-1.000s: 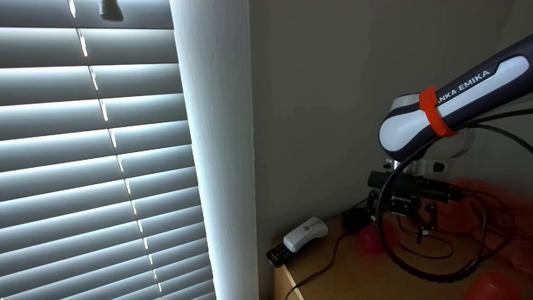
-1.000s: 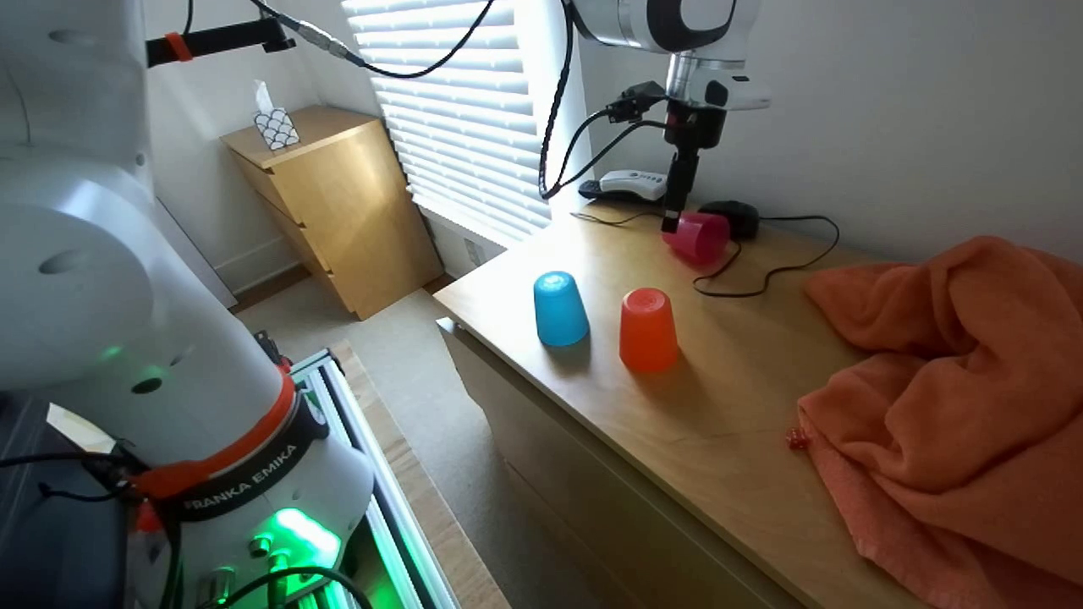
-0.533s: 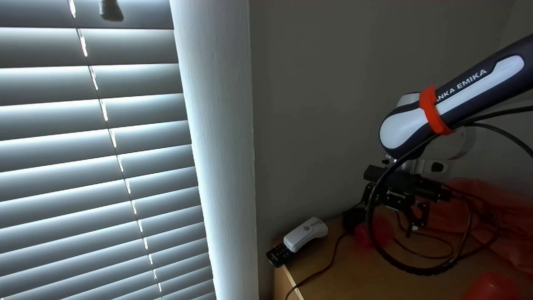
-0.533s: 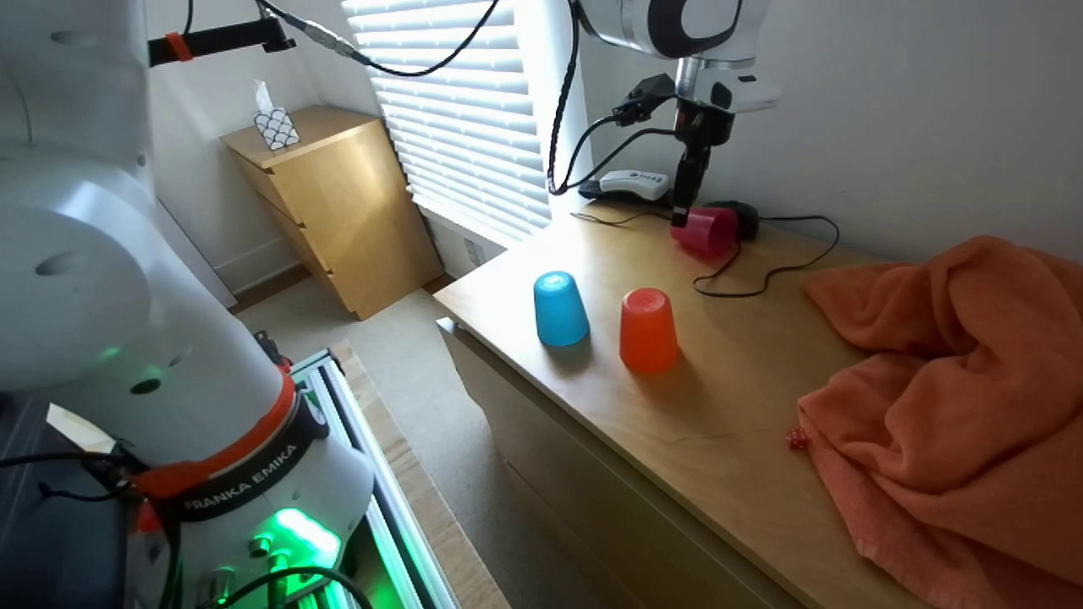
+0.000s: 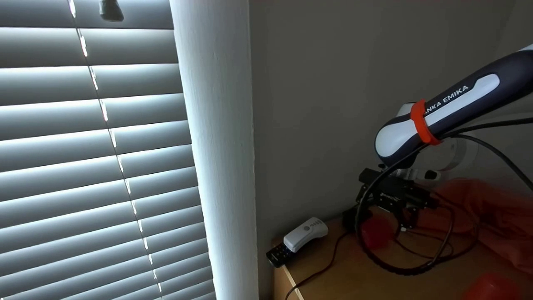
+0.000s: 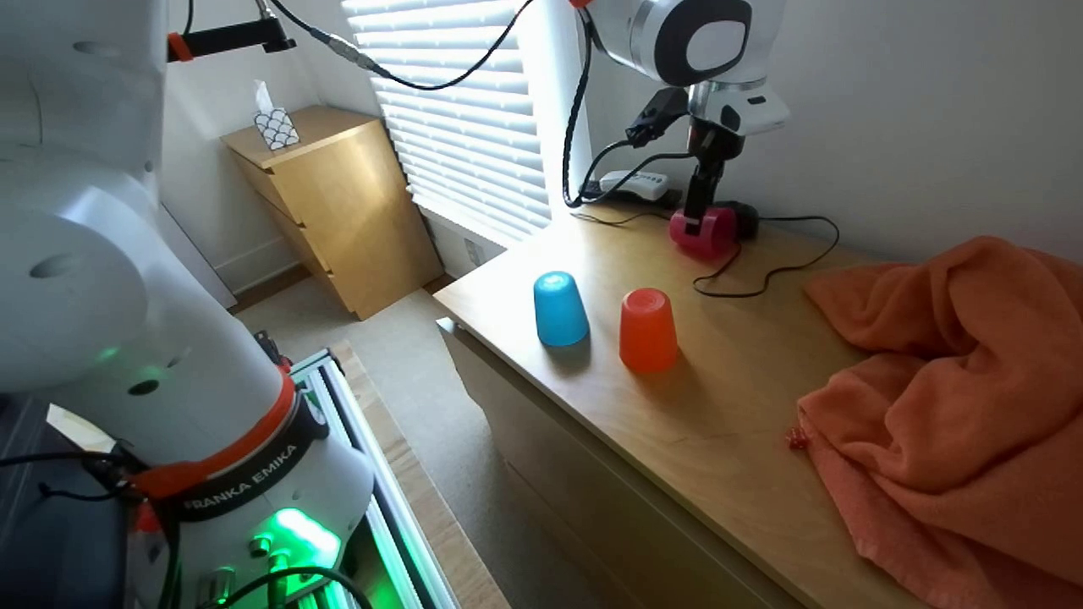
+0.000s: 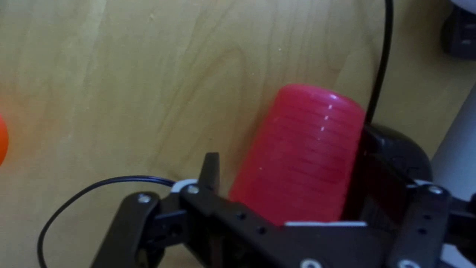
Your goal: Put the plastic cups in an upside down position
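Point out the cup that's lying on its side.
The pink cup, nearest the wall: it lies on its side, whereas the blue cup and the orange cup both stand upside down.

3 plastic cups total: 1 pink-red cup (image 7: 308, 149) at the hand (image 7: 297, 165), 1 blue cup (image 6: 560, 311) and 1 orange cup (image 6: 648, 331) well apart from it; near the hand, 1 black rounded unit (image 6: 745, 220), 1 white device (image 5: 306, 233), 1 black remote (image 5: 280, 255); farther off, 1 cloth (image 6: 956, 364), 1 tissue box (image 6: 277, 128).
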Controlling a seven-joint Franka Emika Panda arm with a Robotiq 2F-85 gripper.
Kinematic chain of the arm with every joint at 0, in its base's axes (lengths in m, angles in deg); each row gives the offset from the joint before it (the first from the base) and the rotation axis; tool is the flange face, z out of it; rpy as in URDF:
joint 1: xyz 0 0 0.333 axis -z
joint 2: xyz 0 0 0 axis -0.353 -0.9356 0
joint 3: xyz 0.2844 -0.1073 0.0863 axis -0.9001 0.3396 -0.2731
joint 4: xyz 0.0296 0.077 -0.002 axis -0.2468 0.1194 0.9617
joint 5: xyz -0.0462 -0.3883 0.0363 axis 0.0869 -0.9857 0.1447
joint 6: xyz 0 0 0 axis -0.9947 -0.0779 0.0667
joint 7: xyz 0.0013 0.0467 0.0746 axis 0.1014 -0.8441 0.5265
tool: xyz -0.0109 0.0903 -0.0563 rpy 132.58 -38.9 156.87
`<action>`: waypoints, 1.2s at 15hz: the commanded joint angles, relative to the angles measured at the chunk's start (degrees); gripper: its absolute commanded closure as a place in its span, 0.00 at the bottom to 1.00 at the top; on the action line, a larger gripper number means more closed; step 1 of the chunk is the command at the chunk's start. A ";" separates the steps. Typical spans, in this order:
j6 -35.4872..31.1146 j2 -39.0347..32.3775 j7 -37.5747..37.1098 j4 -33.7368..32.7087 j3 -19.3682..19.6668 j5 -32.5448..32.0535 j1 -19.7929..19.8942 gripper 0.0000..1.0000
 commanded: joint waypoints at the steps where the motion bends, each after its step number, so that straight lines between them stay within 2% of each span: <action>1: -0.74 -2.38 1.98 -2.15 -1.13 1.24 0.89 0.00; 16: 5.59 -2.32 1.46 -2.35 -0.49 -0.71 -0.51 0.00; 17: 5.85 -2.49 1.61 -2.47 -0.52 -0.76 -0.53 0.05; 18: 6.09 -2.57 1.52 -2.48 -0.36 -1.08 -0.69 0.25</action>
